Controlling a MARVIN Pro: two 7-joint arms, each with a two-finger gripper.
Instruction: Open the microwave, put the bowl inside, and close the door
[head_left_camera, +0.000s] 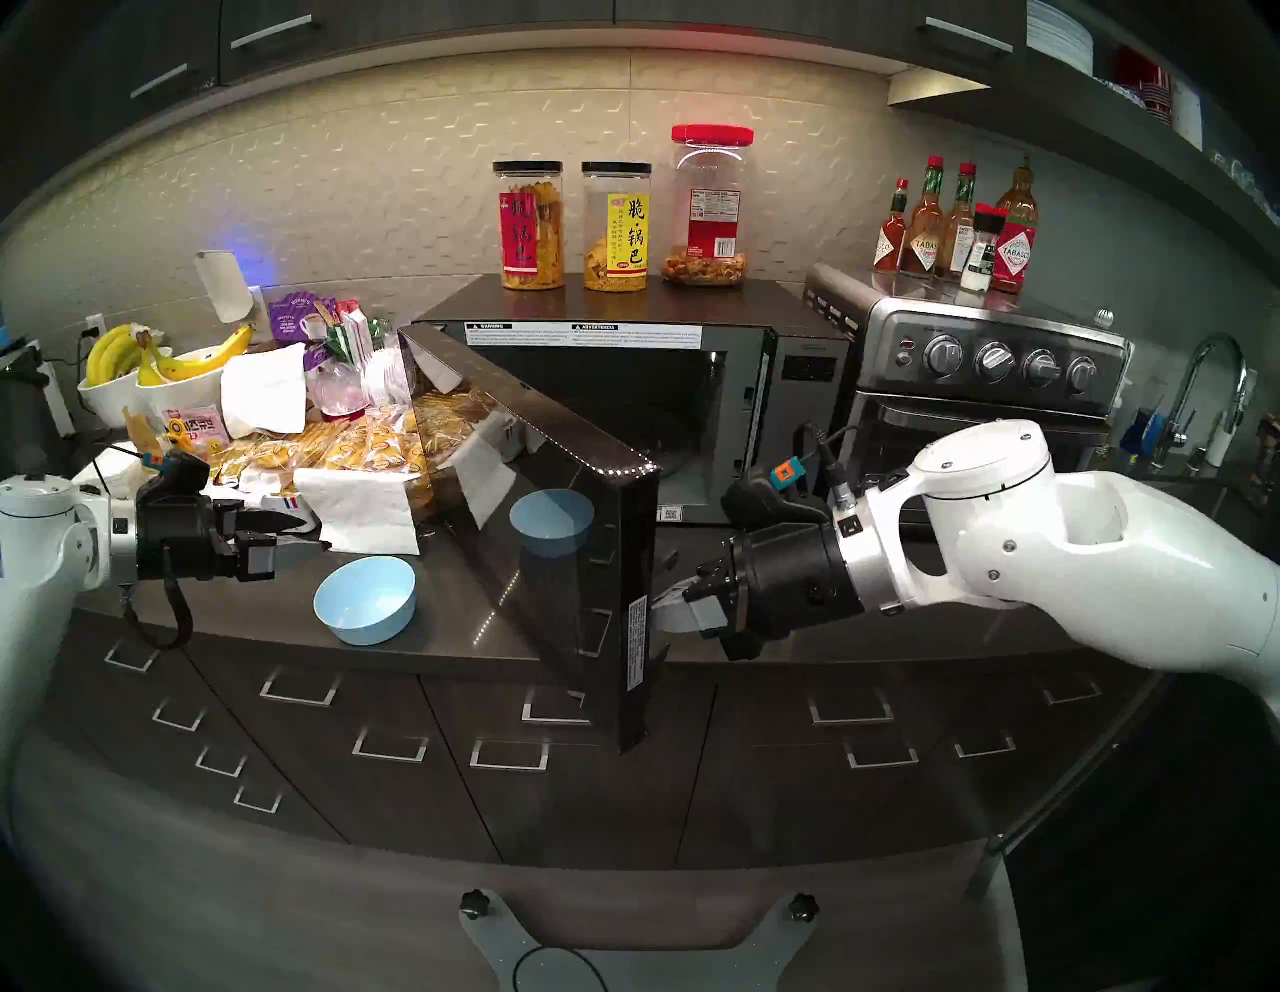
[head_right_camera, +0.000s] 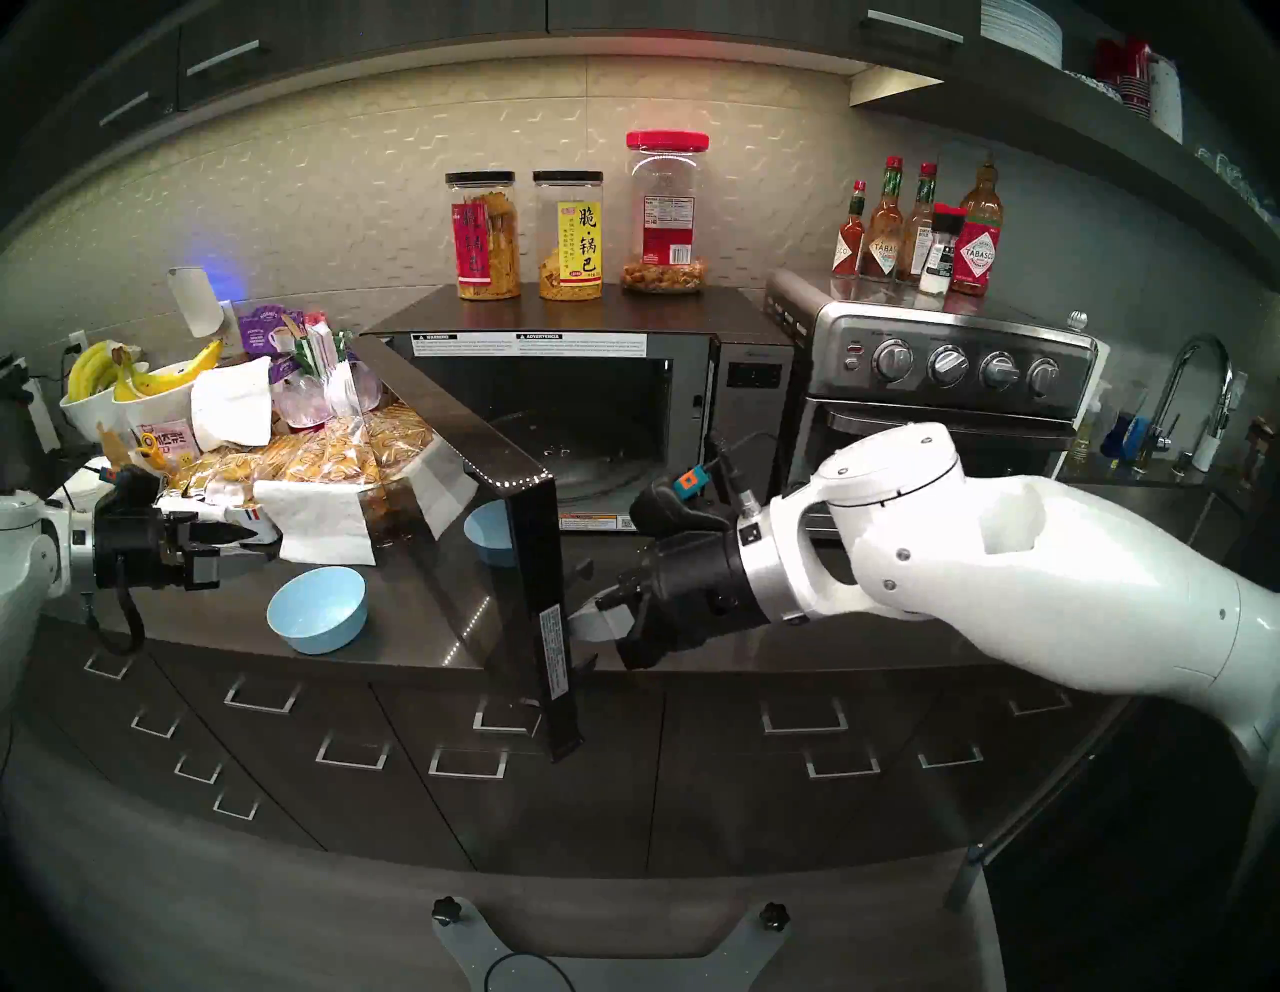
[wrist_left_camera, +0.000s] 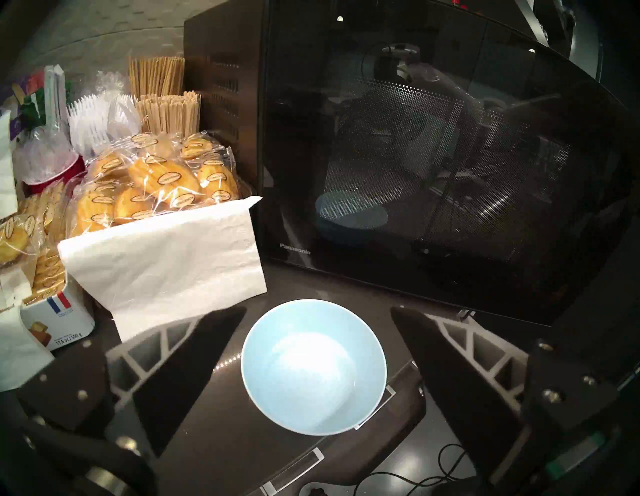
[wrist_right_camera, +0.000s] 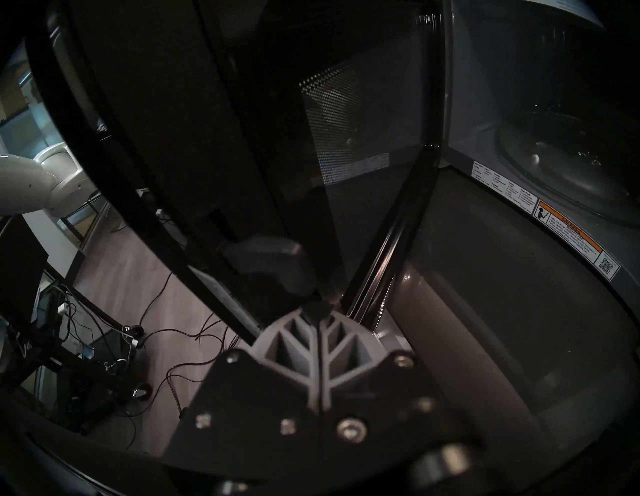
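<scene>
Pressed together, fingers flat against each other: right pincer (wrist_right_camera: 320, 311) shut, holding nothing, tips at the inner face of the door (head_left_camera: 554, 526) near its free edge. Door swung about halfway open, just beyond those tips. Behind the pincer, microwave (head_left_camera: 692, 415) cavity exposed, glass turntable (wrist_right_camera: 571, 166) bare. Across the door from it, bowl (head_left_camera: 365, 599) upright on the counter (head_left_camera: 450, 644), mirrored in the glossy glass. Beyond the bowl, left pincer (wrist_left_camera: 317, 332) spread wide, empty, hovering with the bowl just ahead of and below its fingers. Past that, bagged pastries (wrist_left_camera: 156, 180) and a paper napkin (wrist_left_camera: 166, 263).
</scene>
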